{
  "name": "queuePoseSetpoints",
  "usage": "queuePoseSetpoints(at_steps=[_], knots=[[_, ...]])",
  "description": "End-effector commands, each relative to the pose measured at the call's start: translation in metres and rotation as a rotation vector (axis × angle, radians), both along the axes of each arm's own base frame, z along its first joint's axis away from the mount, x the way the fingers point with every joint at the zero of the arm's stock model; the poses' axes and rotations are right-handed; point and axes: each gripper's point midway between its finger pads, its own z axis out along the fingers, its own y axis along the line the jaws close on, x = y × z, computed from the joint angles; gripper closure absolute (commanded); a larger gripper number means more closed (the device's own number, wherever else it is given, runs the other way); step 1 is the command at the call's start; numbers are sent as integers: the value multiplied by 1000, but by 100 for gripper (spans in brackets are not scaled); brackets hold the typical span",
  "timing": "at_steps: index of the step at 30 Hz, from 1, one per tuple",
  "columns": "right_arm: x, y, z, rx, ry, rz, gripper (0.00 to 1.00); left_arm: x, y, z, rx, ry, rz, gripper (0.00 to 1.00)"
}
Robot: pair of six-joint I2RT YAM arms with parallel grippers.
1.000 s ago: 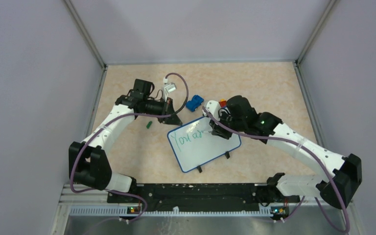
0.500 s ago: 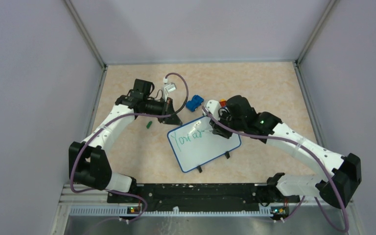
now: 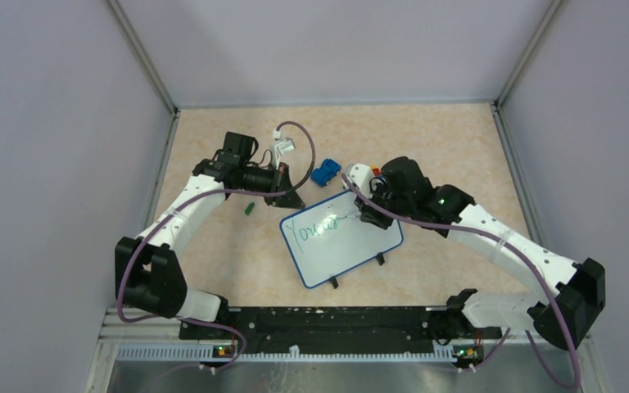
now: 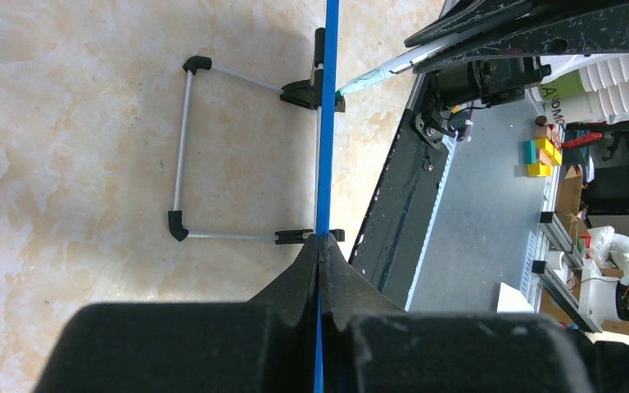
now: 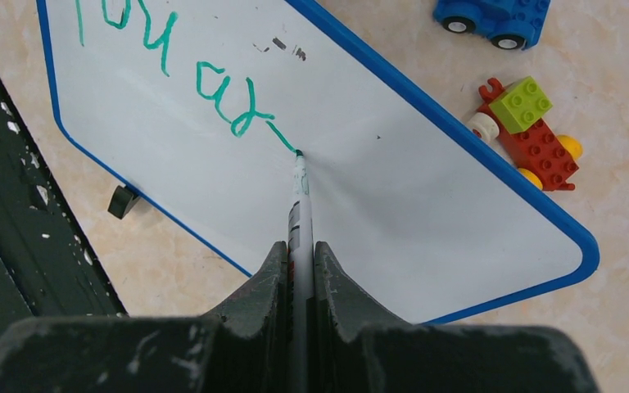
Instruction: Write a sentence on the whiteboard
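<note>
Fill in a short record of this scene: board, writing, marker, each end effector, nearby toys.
Board: whiteboard with a blue rim
Writing: green writing, one line, roughly "You ar"
Pen: marker, tip touching the board at the end of the last stroke
Left arm: left end effector shut on the whiteboard's rim
Right arm: right end effector shut on the marker
Toys: blue toy car and red toy vehicle, beside the board, not touching it

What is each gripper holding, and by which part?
Right gripper: green marker, clamped by its barrel, tip on the whiteboard. Left gripper: the whiteboard, pinched at its blue rim.
</note>
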Motion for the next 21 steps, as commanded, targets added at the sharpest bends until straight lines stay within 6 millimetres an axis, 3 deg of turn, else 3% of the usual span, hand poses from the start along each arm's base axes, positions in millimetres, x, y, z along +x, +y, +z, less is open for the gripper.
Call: queuePoseSetpoints(at_steps=[1, 8, 21], knots=[[24, 5, 30, 47, -91, -46, 100, -8, -1, -3, -9, 14, -23, 100], [21, 13, 36, 71, -66, -18, 100, -8, -2, -5, -10, 19, -26, 100], [6, 27, 10, 47, -12, 41, 100, -11, 1, -9, -2, 17, -24, 100]])
